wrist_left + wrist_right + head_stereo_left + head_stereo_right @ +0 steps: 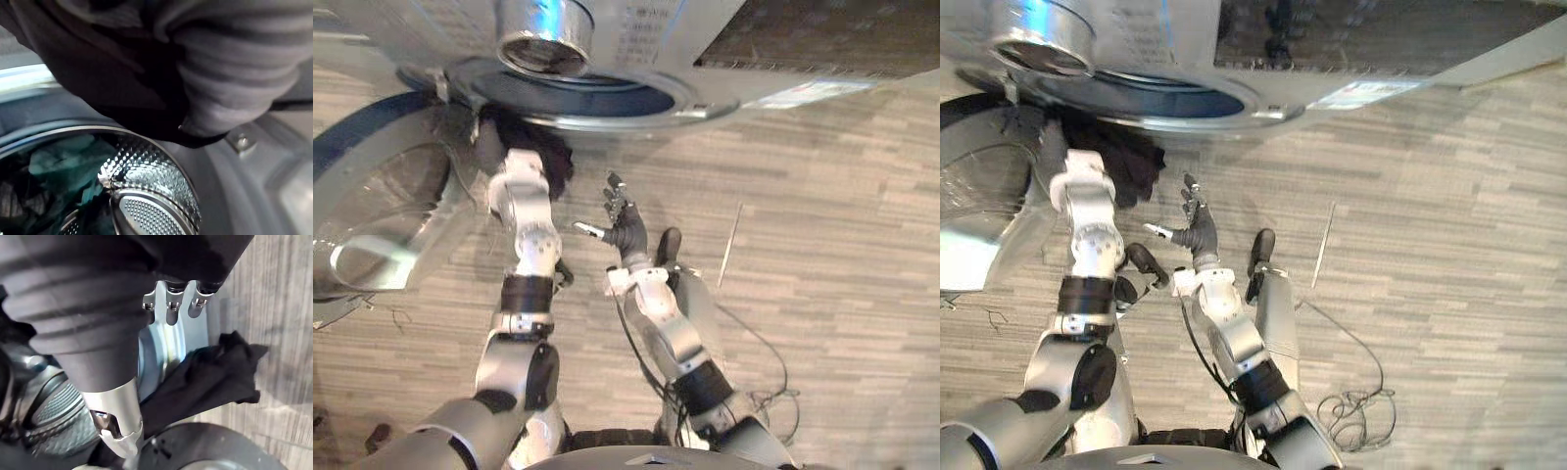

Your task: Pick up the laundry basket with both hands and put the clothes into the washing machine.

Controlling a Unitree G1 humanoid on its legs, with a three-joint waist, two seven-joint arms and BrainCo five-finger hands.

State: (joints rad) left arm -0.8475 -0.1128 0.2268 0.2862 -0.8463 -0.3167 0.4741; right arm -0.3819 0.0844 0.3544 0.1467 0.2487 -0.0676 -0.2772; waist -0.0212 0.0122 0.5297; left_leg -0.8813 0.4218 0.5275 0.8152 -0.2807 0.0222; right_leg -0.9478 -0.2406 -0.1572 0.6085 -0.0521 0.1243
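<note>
Looking down from the head cameras, I see the washing machine (646, 39) at the far side of the scene, its round door (382, 215) swung open to the left. The left arm reaches far and left to the machine's opening (592, 95), and a dark garment (536, 149) bunches at the end of it, right at the near rim of the opening and hanging partly over the edge. The left hand (230, 63) is buried in that cloth. In its wrist view I see the ribbed cover with dark fabric draped beside it but no fingers, so I cannot tell whether they are curled on the garment or straight. Past the cloth the perforated metal drum (146, 205) shows, with teal clothes (63, 161) lying inside it. The right hand (626, 233) hangs above the plank-patterned floor (832, 245), just right of the left arm and nearer to me than the opening. Its fingers are straight and spread, thumb out to the left, holding nothing and apart from the garment.
</note>
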